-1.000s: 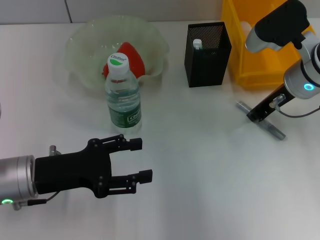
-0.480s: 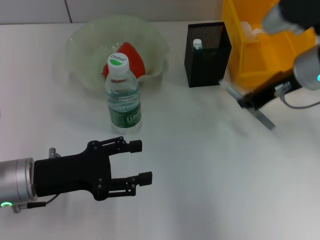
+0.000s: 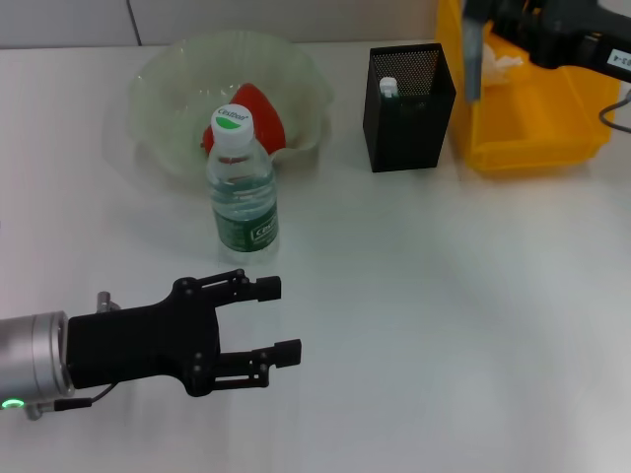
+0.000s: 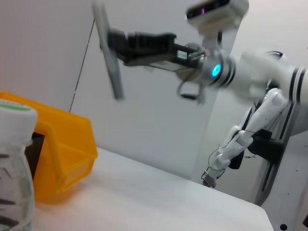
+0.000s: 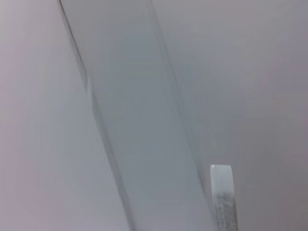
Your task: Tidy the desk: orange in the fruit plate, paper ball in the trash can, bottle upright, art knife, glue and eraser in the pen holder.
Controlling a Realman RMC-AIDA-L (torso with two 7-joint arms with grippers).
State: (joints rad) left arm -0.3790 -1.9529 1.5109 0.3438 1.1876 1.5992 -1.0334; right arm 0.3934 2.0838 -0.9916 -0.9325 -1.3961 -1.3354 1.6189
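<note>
My right gripper is shut on the grey art knife and holds it upright in the air, between the black mesh pen holder and the yellow bin. The left wrist view shows the right gripper and the knife too. A white glue stick stands in the pen holder. The bottle stands upright. A red-orange fruit lies in the clear fruit plate. My left gripper is open and empty at the front left. The eraser is not in view.
A white crumpled lump lies in the yellow bin at the back right. The bottle stands just in front of the fruit plate and behind my left gripper. The right wrist view shows only the wall and the knife's tip.
My right gripper has lifted the art knife off the table and carried it back and up, turning it upright beside the pen holder. The left arm has not moved.
</note>
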